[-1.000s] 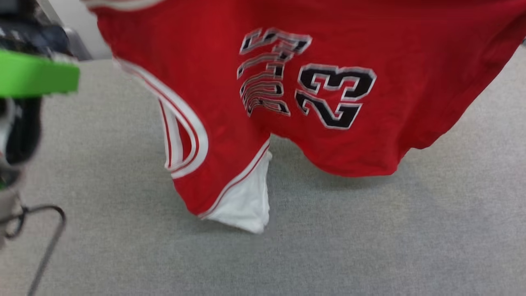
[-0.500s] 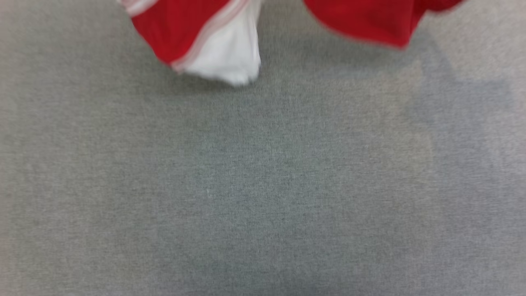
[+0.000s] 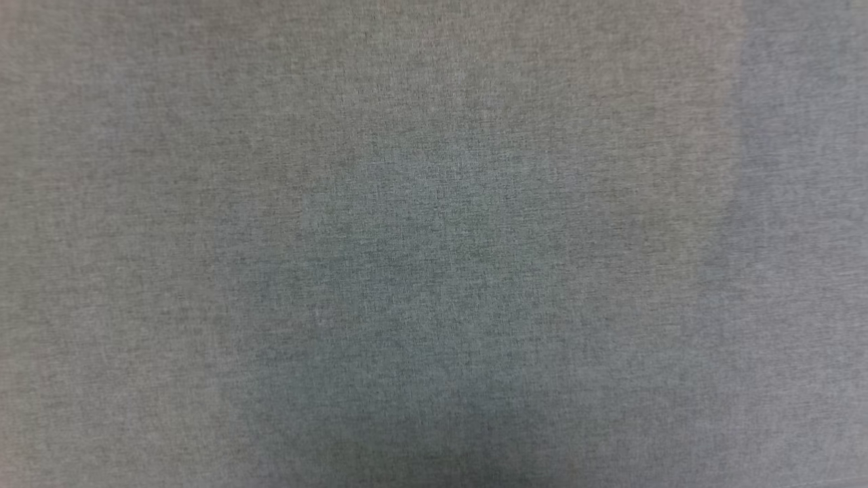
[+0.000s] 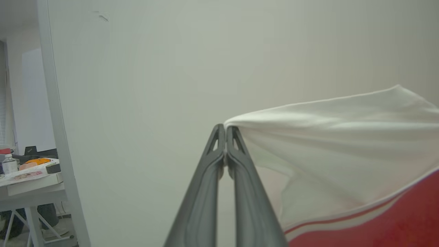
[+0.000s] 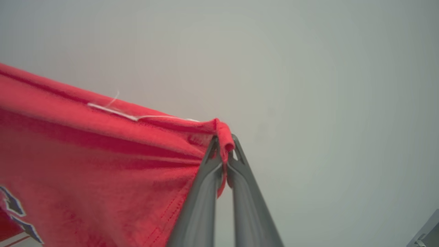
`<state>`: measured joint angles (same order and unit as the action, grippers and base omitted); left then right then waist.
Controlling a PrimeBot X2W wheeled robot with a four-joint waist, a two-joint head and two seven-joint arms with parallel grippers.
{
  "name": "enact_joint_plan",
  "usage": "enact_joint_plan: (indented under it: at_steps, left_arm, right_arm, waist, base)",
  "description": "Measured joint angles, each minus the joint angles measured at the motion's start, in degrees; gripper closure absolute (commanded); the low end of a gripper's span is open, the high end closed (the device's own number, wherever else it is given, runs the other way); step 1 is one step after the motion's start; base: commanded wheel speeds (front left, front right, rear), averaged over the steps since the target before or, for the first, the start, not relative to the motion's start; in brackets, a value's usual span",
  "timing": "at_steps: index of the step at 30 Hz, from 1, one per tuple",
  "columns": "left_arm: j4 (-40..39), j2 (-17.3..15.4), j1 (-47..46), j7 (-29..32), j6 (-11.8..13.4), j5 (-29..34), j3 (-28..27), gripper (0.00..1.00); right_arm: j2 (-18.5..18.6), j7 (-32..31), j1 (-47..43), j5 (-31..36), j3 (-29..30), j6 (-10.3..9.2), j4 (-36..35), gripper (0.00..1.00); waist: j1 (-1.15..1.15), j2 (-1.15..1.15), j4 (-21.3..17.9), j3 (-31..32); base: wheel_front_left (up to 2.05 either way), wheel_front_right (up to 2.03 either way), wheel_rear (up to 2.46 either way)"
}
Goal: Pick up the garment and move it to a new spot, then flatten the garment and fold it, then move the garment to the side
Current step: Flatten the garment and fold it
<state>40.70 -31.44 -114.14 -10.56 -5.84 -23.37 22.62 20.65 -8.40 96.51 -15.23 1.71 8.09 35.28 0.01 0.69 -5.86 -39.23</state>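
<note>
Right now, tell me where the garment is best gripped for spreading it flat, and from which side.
Grip the garment at two far-apart edges, each from outside. The left gripper is shut on the white sleeve edge, the right gripper on the rolled red edge. Cloth stretches away from each pinch, so it should probably spread flat.

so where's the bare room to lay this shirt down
The grey cloth surface is bare edge to edge in the head view. The garment is held up, left fingers shut on its white sleeve, right fingers on a red edge. Crowded: the desk at the left wrist view's left edge.
</note>
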Motion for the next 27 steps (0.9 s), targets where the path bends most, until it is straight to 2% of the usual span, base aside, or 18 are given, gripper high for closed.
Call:
enact_joint_plan:
  at_steps: [6,11,19,24,27]
  left_arm:
    - [8.57,2.68,-1.01,-3.10,-0.23,0.67,1.54,1.00]
    - [9.98,3.93,3.66,-4.09,-0.76,0.03,1.16,1.00]
    - [-0.85,7.20,25.58,-4.10,-0.98,-0.87,-3.91,1.00]
    - [-7.17,9.57,40.45,-4.10,-1.05,-0.47,-6.08,1.00]
    - [-10.59,9.84,48.91,-4.10,-1.08,0.54,-6.69,1.00]
  right_arm:
    - [-2.57,6.12,2.96,5.84,2.11,-0.03,7.55,1.00]
    - [-3.58,10.58,1.85,7.98,0.76,-0.07,11.21,1.00]
    - [-5.28,17.55,-7.15,5.46,-3.08,-0.13,15.11,1.00]
    - [-5.13,19.78,-15.19,1.81,-10.79,-0.13,15.71,1.00]
    - [-4.76,20.56,-20.73,-0.73,-15.43,-0.13,15.32,1.00]
  waist:
    - [0.00,0.00,0.79,-2.96]
    - [-0.01,0.00,2.27,-4.10]
    - [-0.01,0.00,3.74,-2.81]
    - [-0.01,0.00,4.24,0.41]
    - [-0.02,0.00,4.50,2.79]
  base:
    - [0.00,0.00,0.00]
    - [0.00,0.00,0.00]
    - [0.00,0.00,0.00]
    - [0.00,0.00,0.00]
    - [0.00,0.00,0.00]
